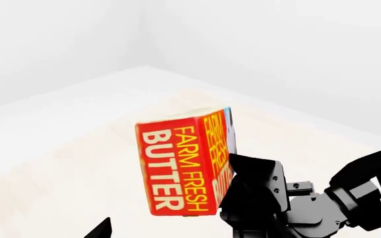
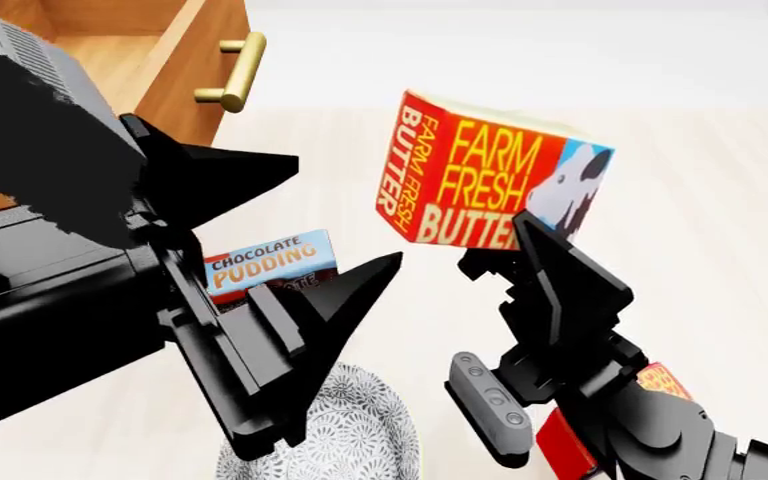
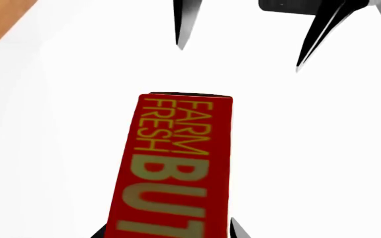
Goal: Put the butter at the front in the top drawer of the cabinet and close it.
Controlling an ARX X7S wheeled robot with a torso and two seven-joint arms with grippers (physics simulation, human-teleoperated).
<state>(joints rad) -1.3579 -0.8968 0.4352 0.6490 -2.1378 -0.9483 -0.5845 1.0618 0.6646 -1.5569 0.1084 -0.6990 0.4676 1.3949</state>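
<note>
Butter (image 2: 491,180) — aloft in right jaws

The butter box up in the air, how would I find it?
Start at the light-brown wooden cabinet top left in the head view. To its right, the right gripper holds the red-and-orange "FARM FRESH BUTTER" carton aloft. The brown-and-blue pudding box lies low instead.

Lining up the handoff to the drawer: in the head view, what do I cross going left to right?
Left pincer → drawer handle above it → pudding box → held butter → right pincer → second butter low at right.
</note>
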